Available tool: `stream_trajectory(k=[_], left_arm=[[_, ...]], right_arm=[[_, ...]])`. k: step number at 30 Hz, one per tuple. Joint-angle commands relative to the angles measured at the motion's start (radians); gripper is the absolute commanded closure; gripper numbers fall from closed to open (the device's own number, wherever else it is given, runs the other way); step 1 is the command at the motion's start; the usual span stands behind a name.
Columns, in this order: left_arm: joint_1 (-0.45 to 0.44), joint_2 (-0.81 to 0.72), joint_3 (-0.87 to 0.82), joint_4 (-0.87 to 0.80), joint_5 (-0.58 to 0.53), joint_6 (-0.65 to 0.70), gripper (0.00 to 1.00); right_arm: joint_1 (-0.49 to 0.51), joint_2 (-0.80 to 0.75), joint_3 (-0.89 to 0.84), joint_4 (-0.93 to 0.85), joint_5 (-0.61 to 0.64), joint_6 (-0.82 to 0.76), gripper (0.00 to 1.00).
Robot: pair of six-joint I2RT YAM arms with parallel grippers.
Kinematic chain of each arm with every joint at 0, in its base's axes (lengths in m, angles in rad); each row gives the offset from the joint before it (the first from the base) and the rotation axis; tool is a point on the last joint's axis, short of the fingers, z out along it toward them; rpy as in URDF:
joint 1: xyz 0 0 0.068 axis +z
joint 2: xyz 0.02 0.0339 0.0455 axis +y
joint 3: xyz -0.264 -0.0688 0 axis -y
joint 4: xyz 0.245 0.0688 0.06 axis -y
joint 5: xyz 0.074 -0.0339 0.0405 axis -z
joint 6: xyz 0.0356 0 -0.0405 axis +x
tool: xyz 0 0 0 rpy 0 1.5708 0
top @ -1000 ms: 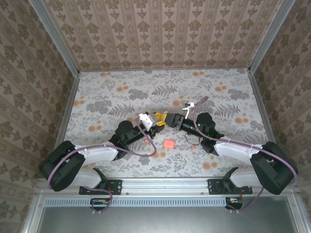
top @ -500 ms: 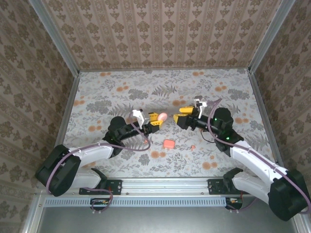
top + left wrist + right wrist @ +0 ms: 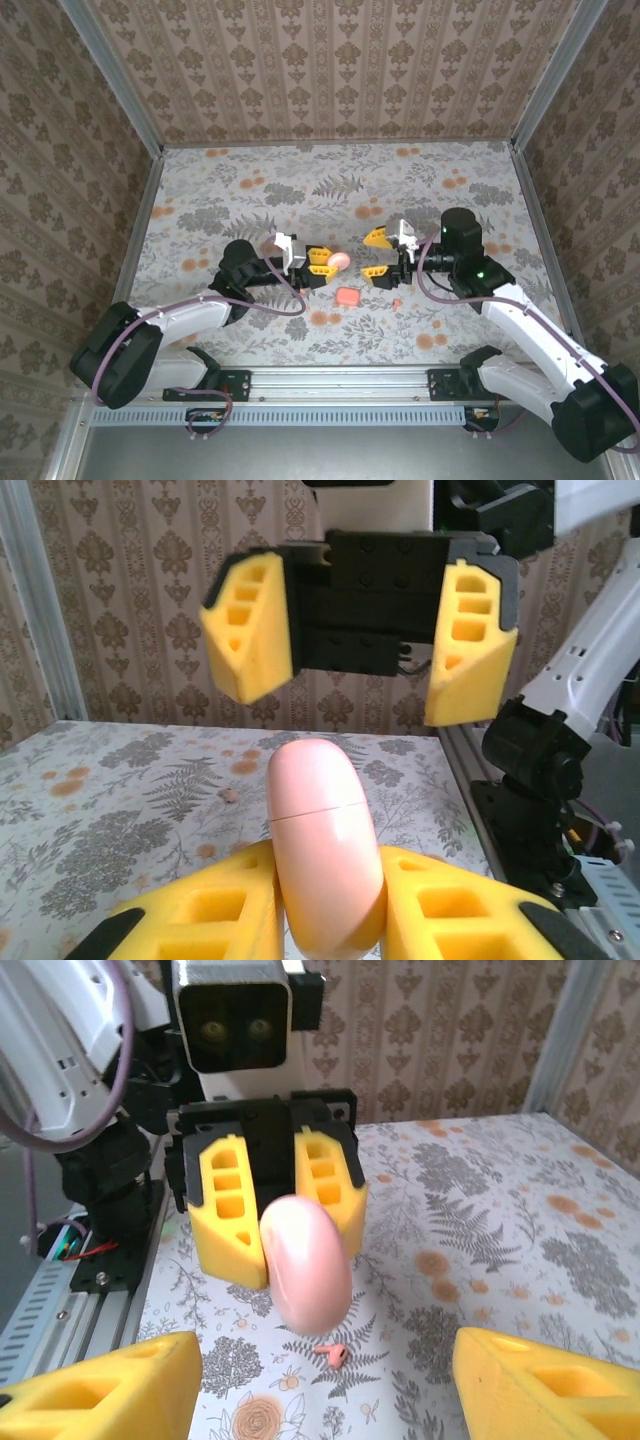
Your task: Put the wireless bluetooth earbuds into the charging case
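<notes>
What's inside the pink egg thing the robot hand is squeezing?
The pink egg thing is shut: only its smooth shell and thin seam line show, pinched in the left hand. Whatever is inside is hidden. One tiny earbud lies outside, on the table.

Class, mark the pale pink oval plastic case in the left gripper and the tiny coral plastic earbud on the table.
Pale pink oval plastic case (image 3: 325,870): left wrist view, its front below the seam.
Tiny coral plastic earbud (image 3: 333,1353): right wrist view, its middle.
</notes>
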Motion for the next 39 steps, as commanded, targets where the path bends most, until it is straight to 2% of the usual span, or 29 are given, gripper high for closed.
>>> stream_trajectory(k=[1, 4, 15, 39], left_arm=[[0.004, -0.019, 0.029, 0.004, 0.062, -0.023, 0.75], [0.004, -0.023, 0.027, 0.003, 0.064, -0.023, 0.75], [-0.004, -0.049, 0.022, -0.026, 0.062, -0.025, 0.76], [-0.006, -0.084, 0.036, -0.065, 0.060, -0.004, 0.76]], right_arm=[[-0.002, 0.042, 0.053, -0.066, -0.127, -0.116, 0.35], [0.010, 0.081, 0.076, -0.049, -0.168, -0.126, 0.36], [0.054, 0.203, 0.178, -0.160, -0.247, -0.230, 0.42], [0.085, 0.307, 0.251, -0.242, -0.292, -0.327, 0.64]])
